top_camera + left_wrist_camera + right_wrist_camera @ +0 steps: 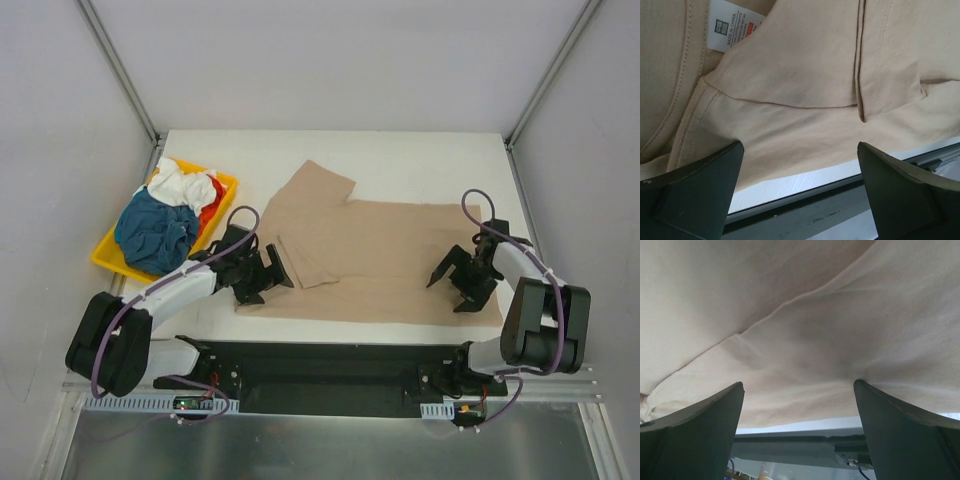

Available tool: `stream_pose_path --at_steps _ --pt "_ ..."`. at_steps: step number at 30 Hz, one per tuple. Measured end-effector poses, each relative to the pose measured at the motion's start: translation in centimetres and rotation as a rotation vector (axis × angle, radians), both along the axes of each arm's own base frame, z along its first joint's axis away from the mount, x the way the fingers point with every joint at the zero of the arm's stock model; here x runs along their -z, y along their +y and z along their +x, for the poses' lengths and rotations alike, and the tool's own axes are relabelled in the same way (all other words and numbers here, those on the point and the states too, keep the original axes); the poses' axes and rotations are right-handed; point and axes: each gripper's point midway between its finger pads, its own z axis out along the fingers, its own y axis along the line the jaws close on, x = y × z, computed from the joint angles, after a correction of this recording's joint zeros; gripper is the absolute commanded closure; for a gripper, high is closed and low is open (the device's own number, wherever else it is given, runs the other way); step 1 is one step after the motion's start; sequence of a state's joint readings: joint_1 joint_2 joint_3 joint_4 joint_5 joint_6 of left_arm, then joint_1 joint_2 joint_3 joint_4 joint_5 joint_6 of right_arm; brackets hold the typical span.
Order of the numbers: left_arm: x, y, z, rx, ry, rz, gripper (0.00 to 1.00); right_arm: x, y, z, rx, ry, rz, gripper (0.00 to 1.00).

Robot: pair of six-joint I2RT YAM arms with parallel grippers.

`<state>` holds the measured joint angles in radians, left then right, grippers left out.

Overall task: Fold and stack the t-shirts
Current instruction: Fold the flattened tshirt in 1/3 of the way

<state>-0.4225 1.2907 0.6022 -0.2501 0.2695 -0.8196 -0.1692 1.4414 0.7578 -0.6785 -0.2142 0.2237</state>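
The tan-beige t-shirt (380,255) lay spread flat on the white table (430,160). It was a soft matte knit with shallow creases, its neck end toward the left arm and its hem toward the right. One short sleeve (322,183) jutted toward the far side, and near the front-left edge a flap of cloth was folded back over the body. The left wrist view showed rows of stitching along the hems and a stitched band at the neck, with a white label (732,26) sewn inside. The label bore a small dark square mark too fine to read, the words "MADE IN CHINA", smaller lines I could not make out, and a little red patch at its edge.

The left gripper (277,270) sat low over the neck end of that shirt, its dark wedge-shaped fingers (695,195) spread wide with nothing between them. The right gripper (452,283) hung over the hem end, equally wide apart and gripping nothing, with plain cloth beneath.

At the table's left side a shallow yellow plastic tray (104,256) held a crumpled heap. The teal-blue t-shirt (155,232) was nearest, the white t-shirt (182,183) lay behind it, and the red-orange t-shirt (210,213) showed as a sliver beside them
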Motion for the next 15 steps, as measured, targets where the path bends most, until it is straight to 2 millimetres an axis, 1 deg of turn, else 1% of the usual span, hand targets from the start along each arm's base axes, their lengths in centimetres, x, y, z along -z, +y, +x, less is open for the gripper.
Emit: stream_pose_path --at_steps 3,5,6,8,11,12,15 --pt "-0.3 0.0 -1.9 0.013 0.017 -0.001 0.01 -0.4 0.5 -1.4 -0.009 -0.001 0.003 0.03" --pt "-0.7 0.0 -2.6 0.015 0.021 0.001 0.01 -1.5 0.7 -1.5 -0.021 -0.045 -0.008 0.03" --pt "-1.0 -0.1 -3.0 0.026 0.019 0.007 0.01 -2.1 0.7 -1.2 -0.024 -0.075 -0.016 0.03" --pt "-1.7 -0.3 -3.5 0.042 0.012 0.014 0.01 -4.1 0.4 -0.4 -0.027 -0.161 -0.048 0.03" --pt "-3.4 -1.2 -3.2 0.061 -0.021 0.010 0.01 -7.7 -0.8 1.6 -0.012 -0.313 -0.120 0.03" --pt "-4.0 -1.7 -2.9 0.068 -0.035 0.006 0.06 -8.8 -1.1 2.2 -0.005 -0.357 -0.141 0.03" --pt "-5.2 -3.0 -2.1 0.087 -0.061 0.006 0.16 -11.0 -1.7 3.3 0.008 -0.456 -0.181 0.03"
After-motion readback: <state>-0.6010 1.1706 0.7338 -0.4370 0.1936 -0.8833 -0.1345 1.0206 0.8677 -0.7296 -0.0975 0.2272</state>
